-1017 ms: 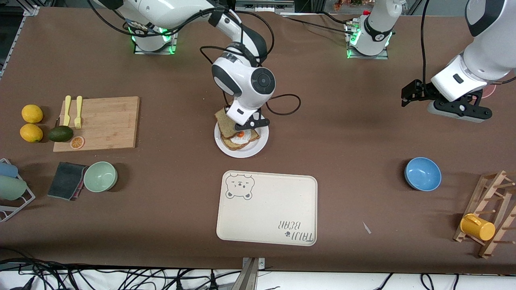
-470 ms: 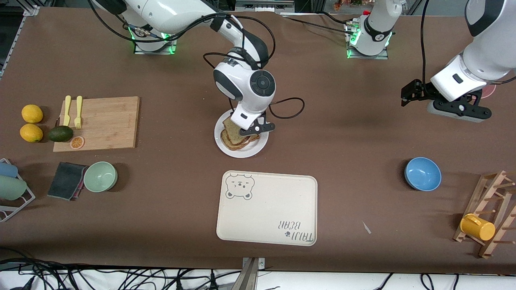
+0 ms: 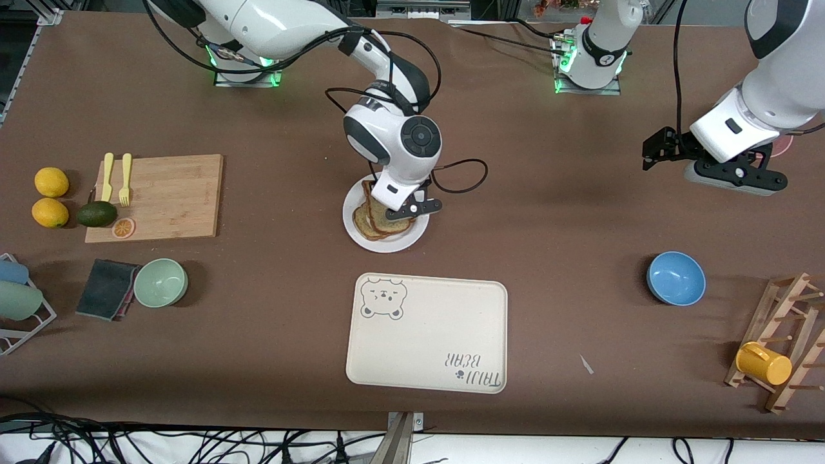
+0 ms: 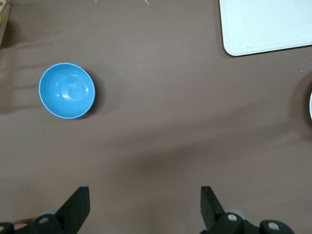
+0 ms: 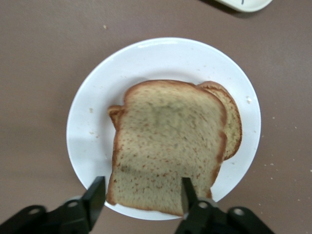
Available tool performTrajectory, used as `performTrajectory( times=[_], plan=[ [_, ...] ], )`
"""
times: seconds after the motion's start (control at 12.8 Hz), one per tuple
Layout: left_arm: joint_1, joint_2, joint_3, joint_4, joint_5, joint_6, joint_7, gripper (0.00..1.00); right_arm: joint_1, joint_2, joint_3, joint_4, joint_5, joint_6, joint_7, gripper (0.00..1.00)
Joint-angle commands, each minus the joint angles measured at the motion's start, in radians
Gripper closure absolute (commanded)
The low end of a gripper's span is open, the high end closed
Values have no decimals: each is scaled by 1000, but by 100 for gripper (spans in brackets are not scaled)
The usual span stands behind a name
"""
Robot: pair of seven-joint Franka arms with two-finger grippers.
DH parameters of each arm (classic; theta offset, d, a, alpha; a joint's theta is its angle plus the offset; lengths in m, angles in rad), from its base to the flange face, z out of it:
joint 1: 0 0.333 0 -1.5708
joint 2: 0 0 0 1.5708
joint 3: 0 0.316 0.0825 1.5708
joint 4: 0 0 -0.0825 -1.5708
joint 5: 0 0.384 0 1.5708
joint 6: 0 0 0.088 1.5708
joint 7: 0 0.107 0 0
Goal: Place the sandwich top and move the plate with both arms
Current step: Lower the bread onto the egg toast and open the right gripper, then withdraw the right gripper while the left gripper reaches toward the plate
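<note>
The sandwich top [image 5: 168, 146], a brown bread slice, lies on a lower slice [image 5: 233, 122] on the white plate [image 5: 92, 122]; no egg shows. My right gripper [image 5: 144, 187] hovers low over the slice's near edge. It is open, with one finger clear of the crust and the other over the slice's corner. In the front view the plate [image 3: 401, 243] sits mid-table with the bread [image 3: 377, 218] partly under the right gripper [image 3: 405, 209]. My left gripper [image 3: 735, 179] waits open [image 4: 145, 195] in the air over bare table at the left arm's end.
A cream bear-print tray [image 3: 427, 333] lies nearer the camera than the plate. A blue bowl [image 3: 676, 278] sits below the left gripper. Cutting board [image 3: 161, 196], lemons, avocado, green bowl [image 3: 160, 282] and folded dark cloth lie at the right arm's end. Wooden rack with yellow cup [image 3: 764, 363].
The right gripper brought the tilted top slice down flat over the egg slice and its fingers spread apart, letting go. The left arm stayed still.
</note>
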Motion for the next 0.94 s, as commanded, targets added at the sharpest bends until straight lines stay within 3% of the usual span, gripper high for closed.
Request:
performTrajectory(
  times=[0.0,0.23,0.47,0.7,0.86],
  plan=[
    [4,-5,2,6,-25,-19,11,0,6,0,3,42,-5,6,-12,0],
    [1,7,2,10,-84,-27,16,0,-35,-23,5,54,-1,-31,-29,0],
    [1,44,0,9,-115,-39,63,0,-131,-92,0,54,83,-98,-113,0],
    [12,163,2,9,-260,-40,155,0,-202,-143,-17,47,76,-227,-139,0],
    [11,255,-3,10,-298,-31,160,0,-204,-186,-82,28,77,-240,-171,0]
  ],
)
